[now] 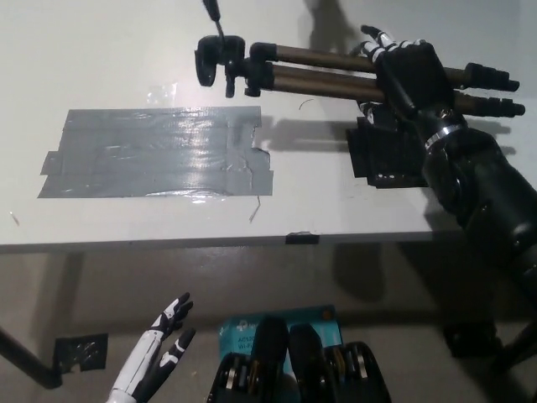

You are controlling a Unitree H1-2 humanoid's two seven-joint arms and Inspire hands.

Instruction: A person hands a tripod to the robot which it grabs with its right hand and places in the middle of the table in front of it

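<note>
Bronze legs gleam as the right hand (409, 69) wraps round the tripod (336, 74), carrying it level above the table's (101, 50) far right. Handover looks done. Next: swing left and lower onto the tape (155, 154). Left hand (155, 357) rests low, fingers spread.

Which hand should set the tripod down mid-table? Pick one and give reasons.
Right. The black right hand is already shut on the tripod, holding it over the table. The white left hand hangs open below the table edge, far from the tripod.
</note>
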